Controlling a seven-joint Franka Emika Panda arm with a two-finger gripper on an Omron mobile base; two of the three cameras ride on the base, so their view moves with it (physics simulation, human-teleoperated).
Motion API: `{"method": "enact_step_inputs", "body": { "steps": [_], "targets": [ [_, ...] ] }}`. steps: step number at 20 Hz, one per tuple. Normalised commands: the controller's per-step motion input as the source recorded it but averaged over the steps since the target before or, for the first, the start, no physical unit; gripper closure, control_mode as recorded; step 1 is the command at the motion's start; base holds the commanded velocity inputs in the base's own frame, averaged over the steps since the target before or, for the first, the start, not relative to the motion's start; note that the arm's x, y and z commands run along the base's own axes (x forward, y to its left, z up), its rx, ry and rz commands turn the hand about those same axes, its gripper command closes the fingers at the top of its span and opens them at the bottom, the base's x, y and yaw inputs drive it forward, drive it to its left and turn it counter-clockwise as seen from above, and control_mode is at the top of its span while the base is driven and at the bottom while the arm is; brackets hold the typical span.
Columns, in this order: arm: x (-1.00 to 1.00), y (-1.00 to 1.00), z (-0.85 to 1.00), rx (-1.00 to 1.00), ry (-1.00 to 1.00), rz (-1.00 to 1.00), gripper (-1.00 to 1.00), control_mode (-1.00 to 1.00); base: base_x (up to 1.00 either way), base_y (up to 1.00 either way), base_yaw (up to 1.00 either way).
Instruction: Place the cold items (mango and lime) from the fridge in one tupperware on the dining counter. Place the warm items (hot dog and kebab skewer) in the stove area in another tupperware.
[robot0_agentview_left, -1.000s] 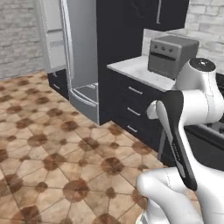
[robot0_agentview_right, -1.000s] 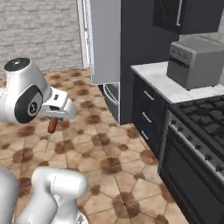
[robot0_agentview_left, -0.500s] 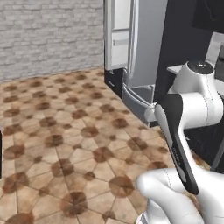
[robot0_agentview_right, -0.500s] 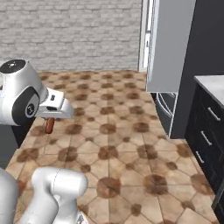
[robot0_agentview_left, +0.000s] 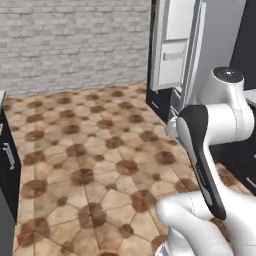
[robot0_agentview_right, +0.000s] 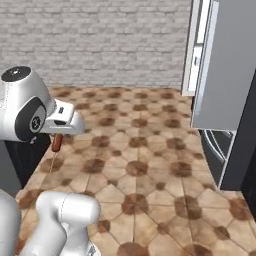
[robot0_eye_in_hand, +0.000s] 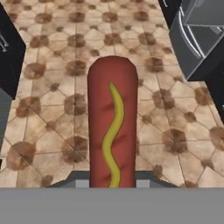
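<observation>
Left base view first: the white arm fills the right side from about three o'clock down to five, folded in close to the body, and there's the fridge up at one o'clock with its door swung open. Tiled floor spreads across the middle, brick wall along twelve o'clock, and a dark cabinet edge at nine. No tupperware anywhere here.

Over to the right base view: the gripper sits at nine o'clock, tucked beside the big shoulder joint, and hanging out of it, pointing down, is the hot dog. The fridge body stands at two to three o'clock with the open door at one.

Hand view now, and here's the clear look: the hot dog runs straight up from six o'clock to the centre, mustard squiggle down its length, with the fingers clamped on its near end, narrow, just the sausage's width between them. Floor tiles lie well below it; dark cabinet corners at ten and two o'clock.

My read: this is the carry leg of the warm-item step, hot dog in hand and in transit. Next it needs the base to bring a tupperware into reach, then the arm to extend, lower over the container and let go inside it, keeping the grip firm until then
</observation>
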Motion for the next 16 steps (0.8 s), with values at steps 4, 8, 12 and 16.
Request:
{"method": "enact_step_inputs", "body": {
  "steps": [4, 8, 12, 16],
  "targets": [
    [0.00, 0.00, 0.00, 0.00, 0.00, 0.00, 1.00, 1.00, 1.00, 0.17, 0.49],
    [0.00, 0.00, 0.00, 0.00, 0.00, 0.00, 1.00, 1.00, 1.00, -0.04, 0.77],
    [0.00, 0.00, 0.00, 0.00, 0.00, 0.00, 1.00, 1.00, 1.00, -0.48, 0.64],
    [0.00, 0.00, 0.00, 0.00, 0.00, 0.00, 1.00, 1.00, 1.00, -0.70, 0.53]
  ]
}}
